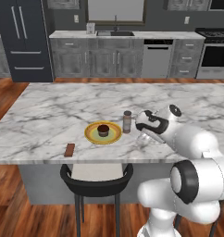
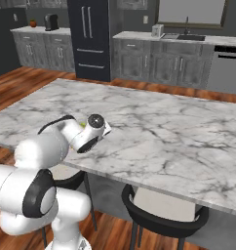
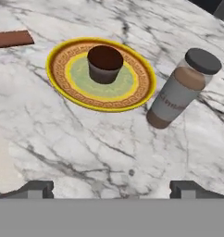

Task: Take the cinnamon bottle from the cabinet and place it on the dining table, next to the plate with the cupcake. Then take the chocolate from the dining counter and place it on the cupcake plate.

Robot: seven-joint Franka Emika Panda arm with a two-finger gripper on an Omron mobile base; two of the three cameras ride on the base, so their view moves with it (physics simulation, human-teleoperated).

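You have the small cylindrical cinnamon bottle with its dark grey cap and brown-banded pale body (image 3: pixel 181 88) standing upright on the long white grey-veined marble table (image 1: pixel 49 111), just beside the round yellow plate with the greenish centre (image 3: pixel 67 85), at its 3 o'clock in the hand view. The small dark brown cupcake (image 3: pixel 104 63) sits near the middle of that plate. The flat brown rectangular chocolate bar (image 1: pixel 69 149) lies on the table at about 8 o'clock from the plate in the left base view, apart from it and near the table's front edge. Your end effector (image 3: pixel 111 189) is above the table with its fingers spread wide, gripping nothing.
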